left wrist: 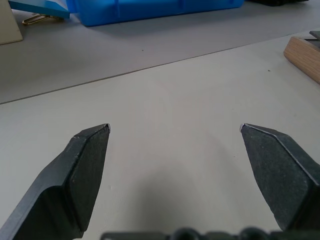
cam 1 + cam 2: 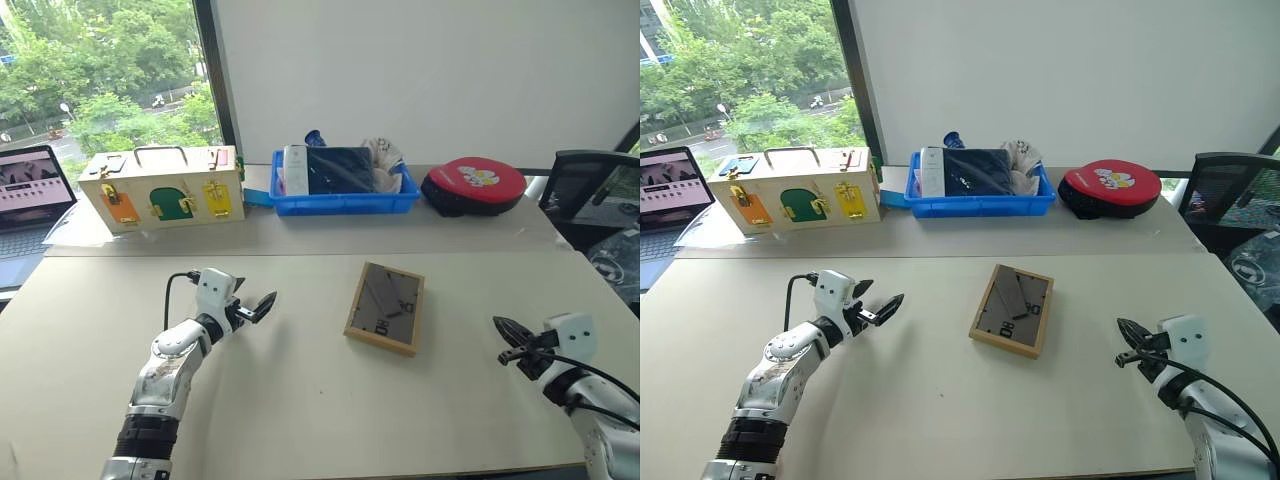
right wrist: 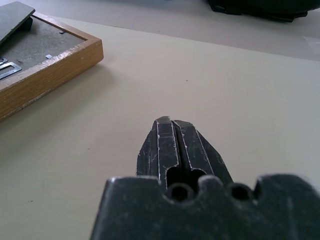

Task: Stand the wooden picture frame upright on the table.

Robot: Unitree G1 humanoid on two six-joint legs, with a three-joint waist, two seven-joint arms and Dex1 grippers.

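- The wooden picture frame [image 2: 385, 308] lies flat, dark grey back up, at the centre of the table [image 2: 300, 400]; nothing is stood up yet, so gripping and raising are left.
- Left gripper [image 2: 252, 308], at centre left, is spread wide and empty; right gripper [image 2: 512, 336], at lower right, is clenched on nothing; both are well apart from the frame.
- Frame: light grained wood, rectangular; table: smooth, matte cream.

the table [image 2: 300, 400] — beige, with the frame [image 2: 385, 308] flat near its middle, back up — and behind, a wooden box [image 2: 163, 187], blue bin [image 2: 345, 201], red case [image 2: 474, 186].
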